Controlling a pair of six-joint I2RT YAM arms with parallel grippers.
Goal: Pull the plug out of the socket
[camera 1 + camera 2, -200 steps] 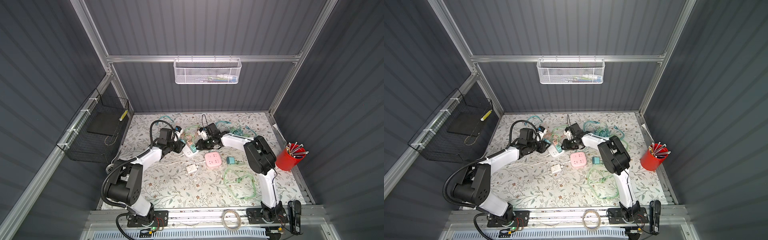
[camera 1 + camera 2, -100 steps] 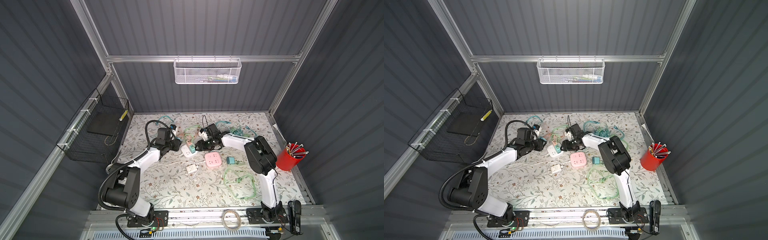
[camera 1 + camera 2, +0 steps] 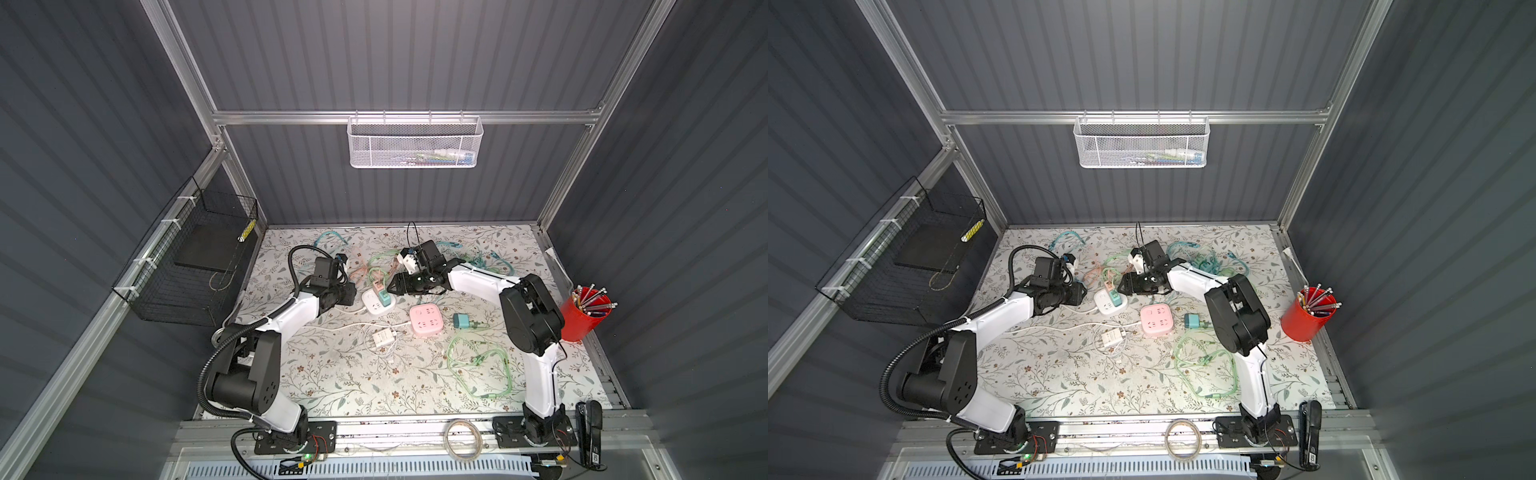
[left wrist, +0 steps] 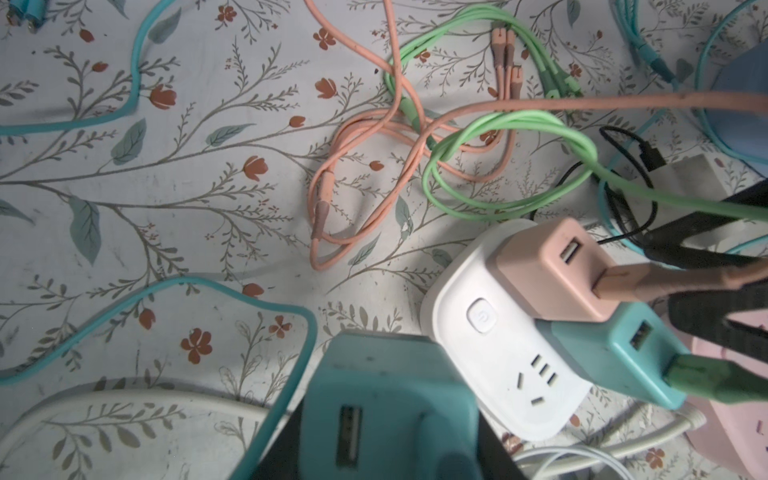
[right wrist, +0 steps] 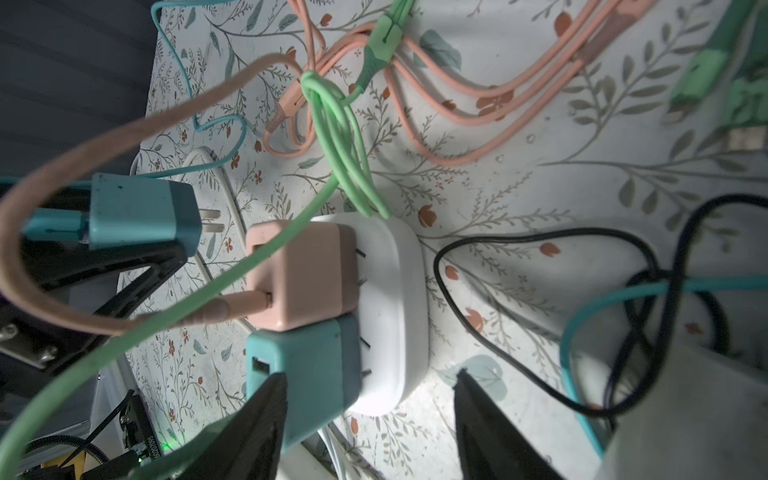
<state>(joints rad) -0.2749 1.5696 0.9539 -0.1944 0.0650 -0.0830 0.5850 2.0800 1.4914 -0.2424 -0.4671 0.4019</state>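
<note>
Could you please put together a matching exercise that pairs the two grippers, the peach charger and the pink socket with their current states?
Things:
1. left gripper
2. right gripper
3. peach charger
4. pink socket

States:
A. nothing plugged into its top
B. jaws open
C. plugged into the white socket
D. shut on a teal charger, prongs bare

Pairs: 1-D, 2-B, 3-C, 4-A

A robotics lab cell: grey ribbed walls [image 3: 415,54], aluminium frame [image 3: 291,117], a left arm [image 3: 291,316] and right arm [image 3: 536,374] mounted at a floral table [image 3: 340,374].
</note>
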